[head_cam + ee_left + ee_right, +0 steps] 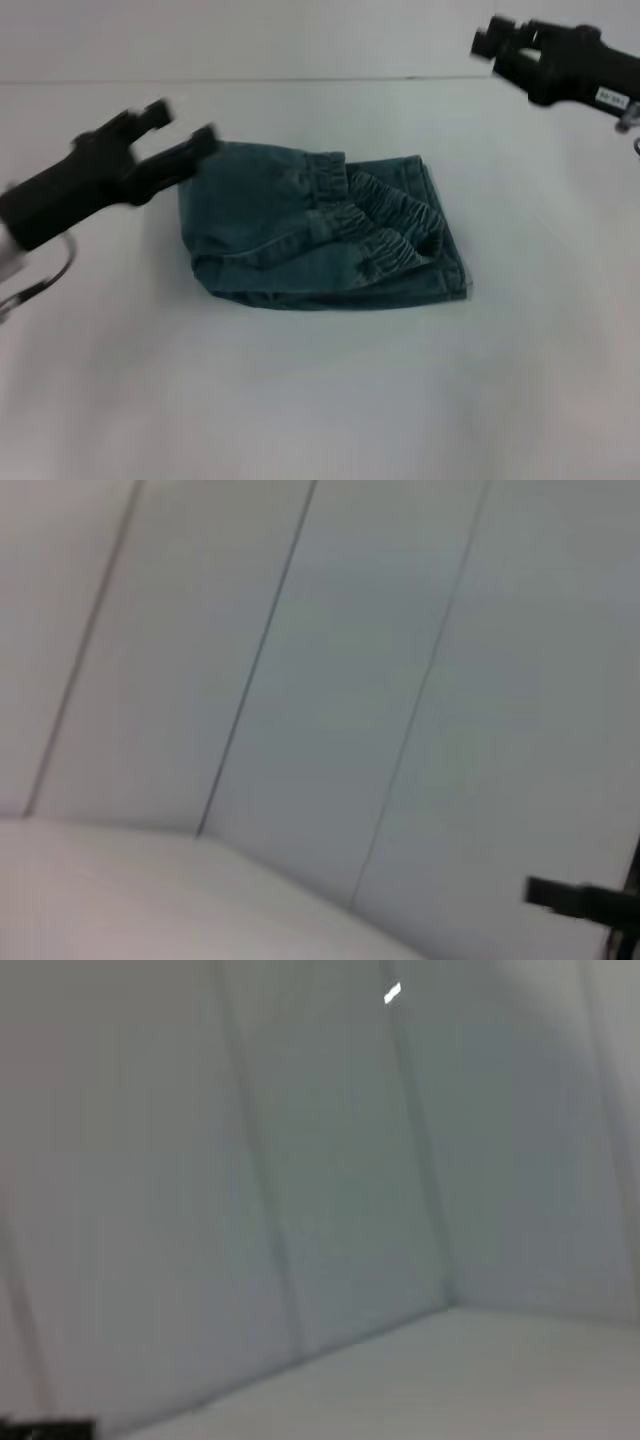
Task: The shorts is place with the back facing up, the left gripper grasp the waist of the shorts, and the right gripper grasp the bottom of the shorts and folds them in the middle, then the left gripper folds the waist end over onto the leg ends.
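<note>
Task item: the shorts [320, 235] lie near the middle of the white table [320, 400], as a compact, roughly rectangular bundle of faded blue denim.

Fold state: the ruched elastic waist of the shorts [385, 225] lies on top of the bundle, toward the robot's right side, with denim layers stacked beneath it. The leg ends cannot be picked out separately.

Work done: judged from how the cloth lies, both folds appear complete; the waist end rests over the lower layers and nothing hangs loose.

Work left: apparently only clearing the arms away; a slight untidiness shows along the near edge, where the layers do not line up exactly.

Left gripper [185, 135]: just off the far left corner of the bundle, jaws spread apart and holding nothing. Whether a fingertip brushes the cloth edge cannot be told.

Left arm pose: forearm runs from the left border toward the shorts, fingers pointing at the bundle, raised well over the table.

Right gripper [487, 40]: well apart from the shorts, at the far right of the table and raised. Its jaws are nearly together.

Right arm pose: the body with its white label lies nearly level, reaching in from the right border.

Wrist views: both show only pale wall panels and a strip of table; no cloth in either.
</note>
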Motion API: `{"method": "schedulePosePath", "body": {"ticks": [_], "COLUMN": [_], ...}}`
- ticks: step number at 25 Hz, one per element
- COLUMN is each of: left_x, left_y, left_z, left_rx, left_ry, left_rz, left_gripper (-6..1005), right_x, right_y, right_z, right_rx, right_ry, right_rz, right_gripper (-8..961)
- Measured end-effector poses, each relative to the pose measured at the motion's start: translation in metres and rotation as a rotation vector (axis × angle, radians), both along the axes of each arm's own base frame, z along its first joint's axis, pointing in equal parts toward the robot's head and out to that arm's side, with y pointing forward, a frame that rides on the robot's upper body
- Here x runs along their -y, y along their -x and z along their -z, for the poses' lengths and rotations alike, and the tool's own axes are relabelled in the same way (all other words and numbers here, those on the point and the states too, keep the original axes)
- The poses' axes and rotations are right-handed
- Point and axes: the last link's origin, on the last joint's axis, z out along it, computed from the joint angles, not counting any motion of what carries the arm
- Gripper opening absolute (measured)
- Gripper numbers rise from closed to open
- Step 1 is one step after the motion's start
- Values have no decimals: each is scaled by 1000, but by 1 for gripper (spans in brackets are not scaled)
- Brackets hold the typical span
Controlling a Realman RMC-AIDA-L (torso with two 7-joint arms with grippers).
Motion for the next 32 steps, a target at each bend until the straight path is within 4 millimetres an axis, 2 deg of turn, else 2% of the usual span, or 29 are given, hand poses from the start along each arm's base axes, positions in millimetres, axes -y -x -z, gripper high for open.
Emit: {"method": "schedulePosePath", "body": {"ticks": [2, 8, 13, 18, 32], "left_x": [18, 47, 51, 50, 47], "left_y": [19, 41, 47, 48, 46], "left_z": [-7, -11, -11, -13, -12], "left_rx": [-43, -199, -236, -229, -221], "left_ry": [29, 140, 165, 156, 149], "left_rz": [-21, -44, -92, -105, -104], "left_gripper": [919, 919, 919, 919, 920], "right_x": [11, 39, 51, 51, 47], "right_y": [-1, -19, -31, -33, -32], "right_z": [0, 4, 14, 20, 23], "right_rx": [69, 298, 405, 431, 450], "right_ry": [87, 276, 345, 350, 342], "right_rz": [-55, -168, -200, -198, -194], "right_gripper": [187, 476, 659, 851, 847]}}
